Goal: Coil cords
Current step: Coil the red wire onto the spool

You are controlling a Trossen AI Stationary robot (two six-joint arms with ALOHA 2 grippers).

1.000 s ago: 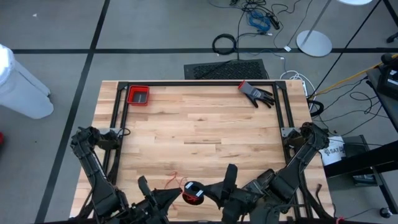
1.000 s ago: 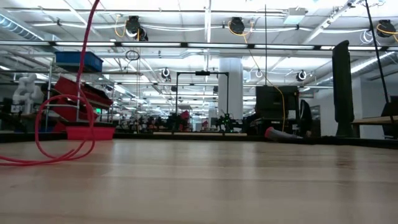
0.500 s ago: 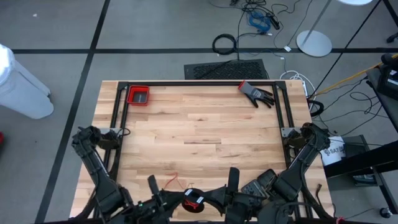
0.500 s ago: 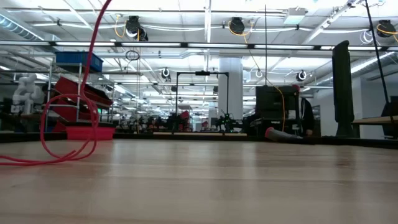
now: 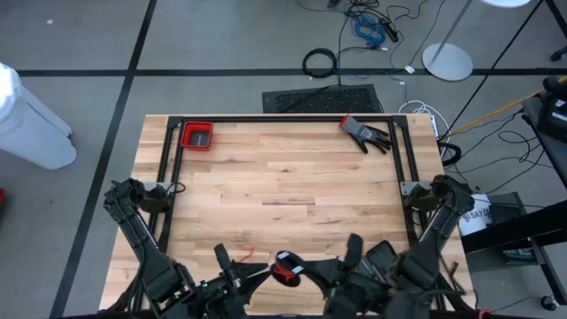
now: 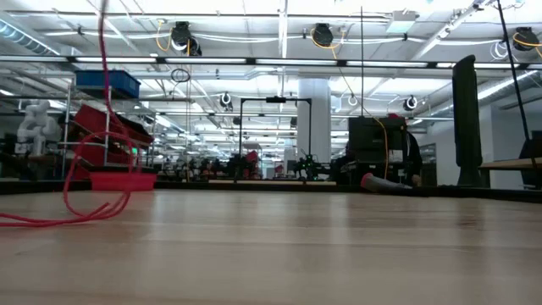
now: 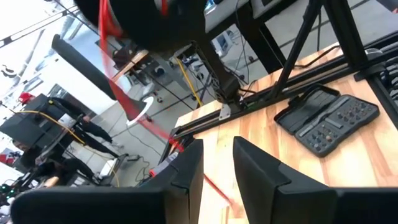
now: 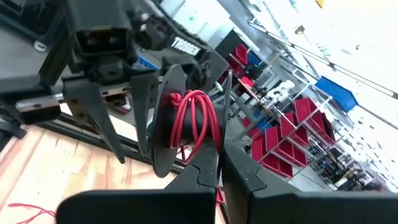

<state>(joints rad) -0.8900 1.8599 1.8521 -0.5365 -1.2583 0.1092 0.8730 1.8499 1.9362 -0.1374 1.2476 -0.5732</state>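
Spool (image 5: 285, 267) with red cord (image 8: 191, 123) wound on it sits at the near worktop (image 5: 283, 177) edge, centre, clamped in the right gripper (image 8: 219, 163) jaws, disc faces left-right. Left gripper (image 7: 214, 163) just left of it, jaws partly apart, empty. Loose cord tail (image 6: 80, 207) lies slack on the wood, left of the spool; left arm nearer. Open workshop beyond.

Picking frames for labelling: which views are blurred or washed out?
Low view: near tabletop soft, ceiling lights glare. Left wrist view: spool close and blurred, windows blown out. Right wrist view: red cord sharp, background overexposed. High view: evenly lit.
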